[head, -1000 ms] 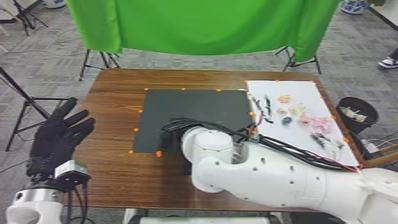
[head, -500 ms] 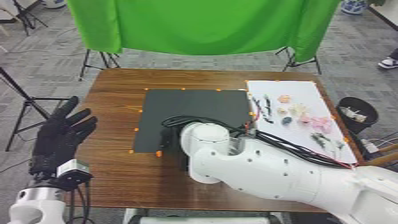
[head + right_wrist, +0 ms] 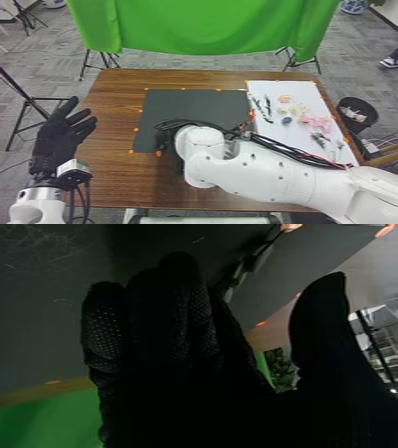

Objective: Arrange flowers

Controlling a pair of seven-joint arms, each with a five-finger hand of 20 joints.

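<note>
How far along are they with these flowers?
Just one leafy sprig is on the dark mat so far: the flowers lie spread on the white sheet. The right hand is over the dark mat, fingers straight, thumb apart, gripping nothing I can see. Picking and arranging probably remain, though the arm hides part of the mat.

Dark sprigs [image 3: 267, 106] lie near the white sheet [image 3: 304, 89]'s left edge, pink blossoms [image 3: 317, 122] near its right, a cream bloom [image 3: 298, 108] between.

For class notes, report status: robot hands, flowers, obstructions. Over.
Left robot hand open, right robot hand open. Flowers on white sheet. Right arm covers part of dark mat.
</note>
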